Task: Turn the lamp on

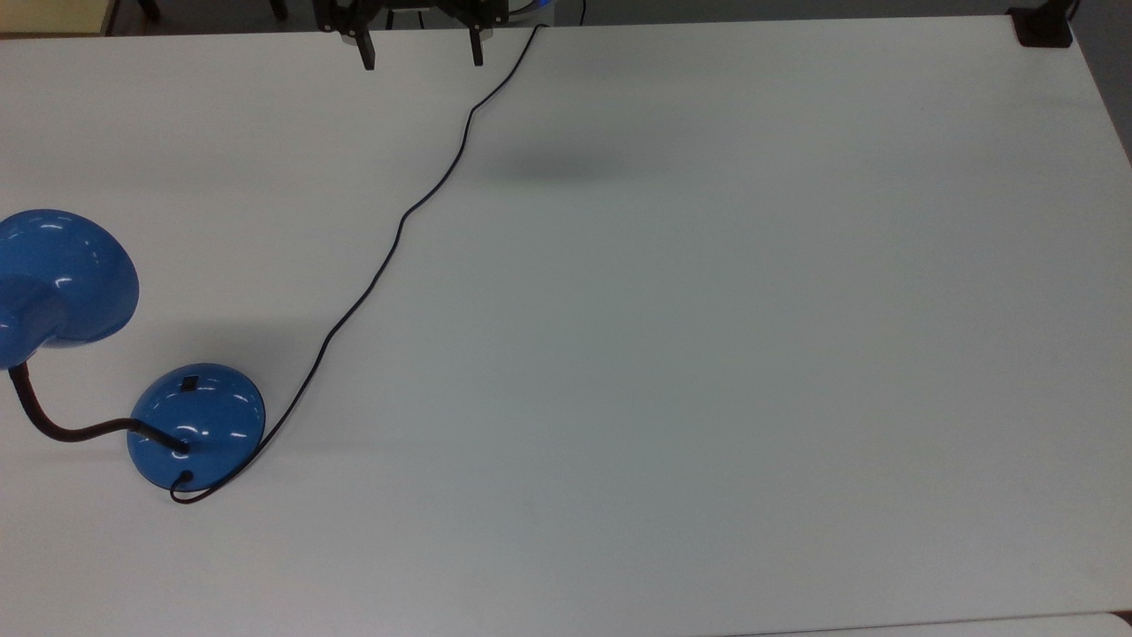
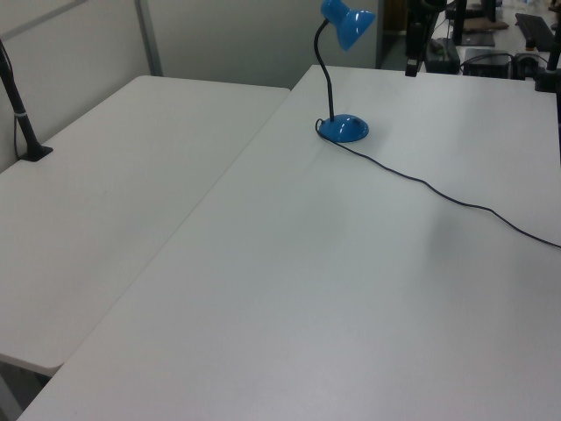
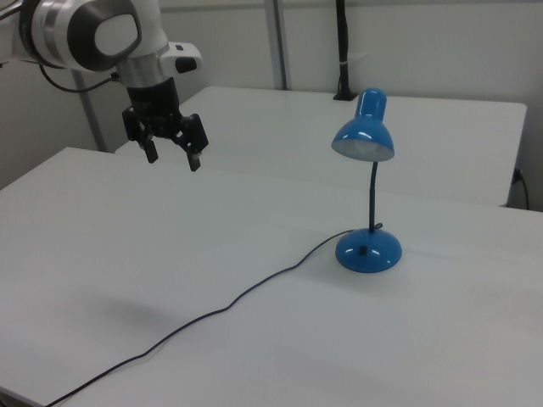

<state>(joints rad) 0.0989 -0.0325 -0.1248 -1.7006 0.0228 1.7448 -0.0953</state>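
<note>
The lamp stands at the top view's left, with its glossy blue round base (image 1: 196,425), a small black switch (image 1: 190,384) on the dome, a black gooseneck (image 1: 62,431) and a blue shade (image 1: 57,279). Its thin black cord (image 1: 398,226) snakes from the base to the table's far edge. The shade (image 3: 363,136) looks unlit, above the base (image 3: 368,251). The lamp (image 2: 344,129) is also at the far end in the left view. My gripper (image 1: 423,60) is open and empty, hanging high above the table (image 3: 174,161), far from the lamp.
The white table (image 1: 707,354) stretches wide to the top view's right. A black clamp (image 1: 1044,26) sits at its far right corner. A second white table (image 2: 131,175) adjoins it, with a black post (image 2: 22,114) clamped at its edge.
</note>
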